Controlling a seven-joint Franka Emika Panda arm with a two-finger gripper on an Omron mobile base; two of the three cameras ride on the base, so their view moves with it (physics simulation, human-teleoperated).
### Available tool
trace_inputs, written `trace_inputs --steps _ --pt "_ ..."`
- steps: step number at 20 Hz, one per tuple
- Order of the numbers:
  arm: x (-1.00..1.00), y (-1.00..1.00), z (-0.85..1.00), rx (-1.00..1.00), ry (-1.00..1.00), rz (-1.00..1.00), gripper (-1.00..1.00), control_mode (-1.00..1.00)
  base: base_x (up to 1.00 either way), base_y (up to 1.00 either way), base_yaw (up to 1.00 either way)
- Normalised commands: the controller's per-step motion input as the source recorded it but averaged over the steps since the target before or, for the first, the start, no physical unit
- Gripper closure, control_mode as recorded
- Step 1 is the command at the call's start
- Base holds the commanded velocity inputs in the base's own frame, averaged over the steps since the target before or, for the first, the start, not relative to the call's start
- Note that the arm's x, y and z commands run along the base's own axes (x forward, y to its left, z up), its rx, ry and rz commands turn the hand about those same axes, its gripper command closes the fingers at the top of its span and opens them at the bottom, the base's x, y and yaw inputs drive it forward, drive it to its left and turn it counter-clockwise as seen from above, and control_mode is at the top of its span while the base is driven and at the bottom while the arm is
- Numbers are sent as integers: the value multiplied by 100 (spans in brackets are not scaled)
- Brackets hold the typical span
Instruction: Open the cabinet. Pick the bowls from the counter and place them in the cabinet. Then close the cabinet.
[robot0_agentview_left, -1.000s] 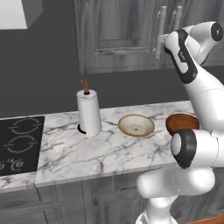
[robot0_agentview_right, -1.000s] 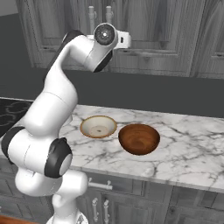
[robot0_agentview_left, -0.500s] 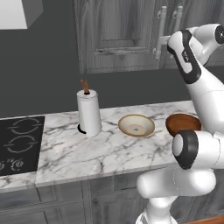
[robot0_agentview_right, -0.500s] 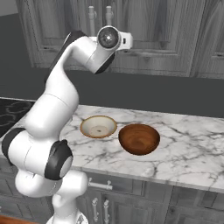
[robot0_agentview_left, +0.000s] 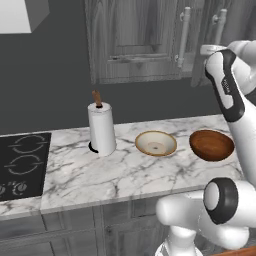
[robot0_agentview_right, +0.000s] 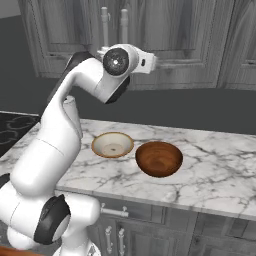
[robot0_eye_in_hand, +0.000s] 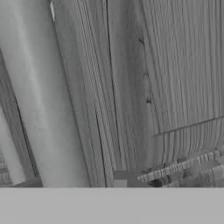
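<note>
Item: grey wood-grain wall cabinet (robot0_agentview_left: 145, 45), right door partly open, directly ahead of the hand, its silver bar handle (robot0_eye_in_hand: 39, 100) close in front. Gripper spread: cannot tell. Advice: centre jaws round the bar before pulling (bowls wait on the counter below).

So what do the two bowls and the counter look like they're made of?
Brown bowl: probably glazed ceramic or polished wood, glossy reddish-brown with highlights. Cream bowl: likely matte ceramic, with a tan rim. Counter: looks like polished marble, white with grey veins.
</note>
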Motion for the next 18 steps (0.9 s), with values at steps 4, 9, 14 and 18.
trace_inputs --steps 4,9,14,18 --pt "-100 -100 0 14 -11 -16 100 -100 0 0 0" --pt "-90 -100 0 16 -10 -14 100 -100 0 0 0" --pt "-72 -100 6 19 -6 -13 100 -100 0 0 0" --pt "-67 -100 3 23 -2 -13 100 -100 0 0 0"
